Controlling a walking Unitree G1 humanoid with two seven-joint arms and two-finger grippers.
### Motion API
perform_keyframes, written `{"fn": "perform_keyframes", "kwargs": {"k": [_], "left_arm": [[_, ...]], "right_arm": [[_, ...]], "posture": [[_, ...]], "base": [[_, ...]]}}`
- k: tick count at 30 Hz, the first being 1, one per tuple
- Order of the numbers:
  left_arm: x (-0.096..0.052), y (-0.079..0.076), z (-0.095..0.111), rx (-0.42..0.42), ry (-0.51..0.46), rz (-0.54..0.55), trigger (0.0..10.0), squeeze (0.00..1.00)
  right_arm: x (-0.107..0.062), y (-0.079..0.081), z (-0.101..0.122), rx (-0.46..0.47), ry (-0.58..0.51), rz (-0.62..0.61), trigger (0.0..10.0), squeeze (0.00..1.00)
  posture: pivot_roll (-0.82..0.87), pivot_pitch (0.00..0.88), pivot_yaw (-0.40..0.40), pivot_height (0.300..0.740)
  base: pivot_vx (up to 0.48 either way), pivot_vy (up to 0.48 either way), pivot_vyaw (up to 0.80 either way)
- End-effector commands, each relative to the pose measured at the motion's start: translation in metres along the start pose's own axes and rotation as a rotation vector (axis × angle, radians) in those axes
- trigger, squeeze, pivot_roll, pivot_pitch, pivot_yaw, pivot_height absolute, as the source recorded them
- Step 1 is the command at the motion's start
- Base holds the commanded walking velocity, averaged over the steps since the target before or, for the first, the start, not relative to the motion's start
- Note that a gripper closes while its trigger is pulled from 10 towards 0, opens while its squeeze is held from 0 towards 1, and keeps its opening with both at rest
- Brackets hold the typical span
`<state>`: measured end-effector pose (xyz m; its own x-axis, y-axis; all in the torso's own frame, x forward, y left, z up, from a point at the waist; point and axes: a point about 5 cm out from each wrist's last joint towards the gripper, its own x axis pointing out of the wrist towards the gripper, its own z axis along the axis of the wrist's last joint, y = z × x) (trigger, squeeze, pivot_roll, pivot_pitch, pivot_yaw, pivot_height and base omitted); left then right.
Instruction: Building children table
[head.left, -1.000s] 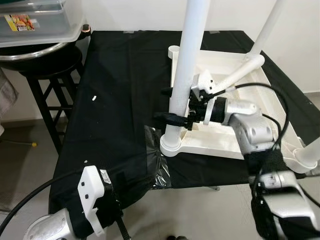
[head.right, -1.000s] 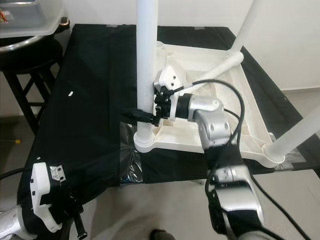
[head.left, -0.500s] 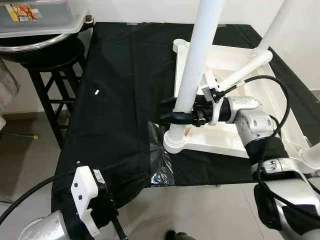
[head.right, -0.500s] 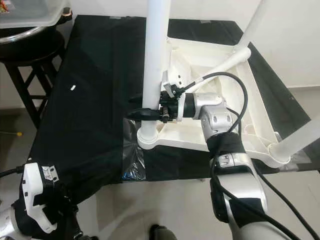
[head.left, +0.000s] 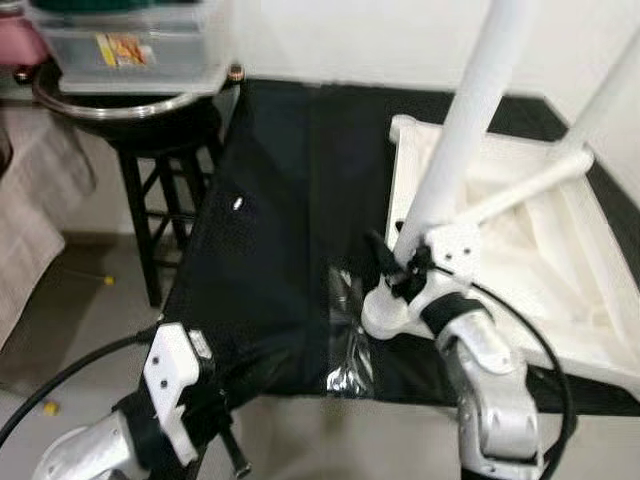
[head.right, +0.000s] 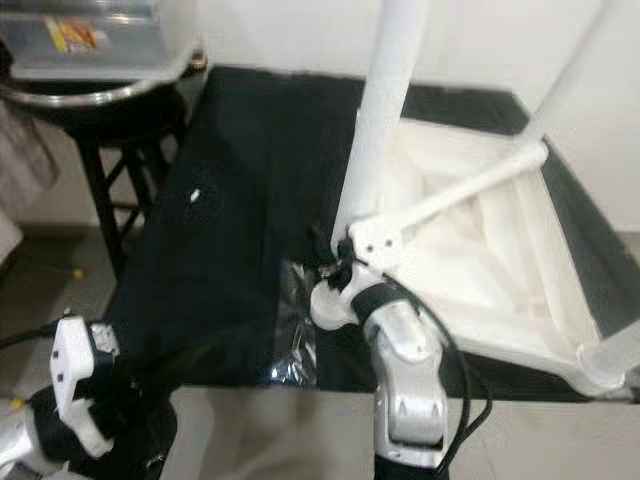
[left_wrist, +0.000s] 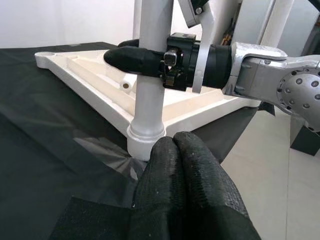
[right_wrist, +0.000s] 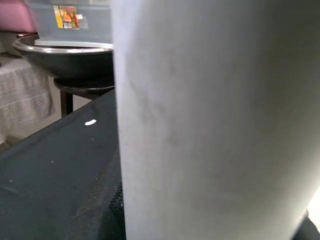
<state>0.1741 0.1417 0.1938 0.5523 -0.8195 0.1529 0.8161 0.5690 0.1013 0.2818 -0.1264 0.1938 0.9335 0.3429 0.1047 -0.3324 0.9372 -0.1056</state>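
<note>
Left wrist view: right gripper (left_wrist: 145, 59) clamps the upright white plastic table leg (left_wrist: 150, 95) near its corner socket, steadying it; left gripper (left_wrist: 181, 150), fingers together, idles near.

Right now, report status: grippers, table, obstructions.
Right gripper shut on upright white plastic leg. Left gripper shut, idle, low. Upturned white tabletop on black cloth. Nothing blocking.

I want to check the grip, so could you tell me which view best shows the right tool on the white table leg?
The left wrist view: the right tool clamps the leg just above its socket, seen side-on. Both eye views show it blurred from above; the right wrist view shows the leg close up.
</note>
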Motion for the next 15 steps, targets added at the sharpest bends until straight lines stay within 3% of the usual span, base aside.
{"fn": "perform_keyframes", "kwargs": {"k": [1,2,6,8,11,13,15], "left_arm": [[0.003,-0.002,-0.002,-0.006,-0.003,-0.021,10.0,0.00],[0.004,-0.002,-0.001,-0.005,-0.006,-0.022,10.0,0.00],[0.003,-0.001,-0.002,0.000,-0.003,-0.020,10.0,0.00],[0.002,0.000,-0.002,0.004,-0.001,-0.015,10.0,0.00],[0.003,0.001,-0.002,0.007,-0.001,-0.014,10.0,0.00],[0.002,0.001,-0.002,0.008,-0.001,-0.008,10.0,0.00],[0.002,0.001,-0.002,0.008,-0.002,-0.006,10.0,0.00]], "right_arm": [[-0.005,-0.002,-0.039,-0.044,0.211,-0.006,0.0,0.00],[0.002,-0.001,-0.035,-0.053,0.201,0.014,10.0,0.00],[0.007,-0.001,-0.029,-0.060,0.184,0.026,10.0,0.00],[0.016,-0.007,-0.015,-0.077,0.159,0.079,10.0,1.00],[0.026,-0.024,0.000,-0.078,0.116,0.091,10.0,1.00],[0.037,-0.036,0.020,-0.067,0.041,0.245,10.0,1.00],[0.040,-0.038,0.027,-0.067,0.015,0.319,10.0,1.00]], "posture": [[0.03,0.178,-0.065,0.740],[0.03,0.172,-0.073,0.740],[0.04,0.171,-0.074,0.740],[0.04,0.171,-0.070,0.740],[0.04,0.171,-0.073,0.740],[0.04,0.175,-0.077,0.740],[0.04,0.176,-0.077,0.740]], "base": [[0.000,0.000,0.00],[0.000,0.000,0.00],[0.000,0.000,0.00],[0.000,0.000,0.00],[0.000,0.000,0.00],[0.000,0.000,0.00],[0.000,0.000,0.00]]}}
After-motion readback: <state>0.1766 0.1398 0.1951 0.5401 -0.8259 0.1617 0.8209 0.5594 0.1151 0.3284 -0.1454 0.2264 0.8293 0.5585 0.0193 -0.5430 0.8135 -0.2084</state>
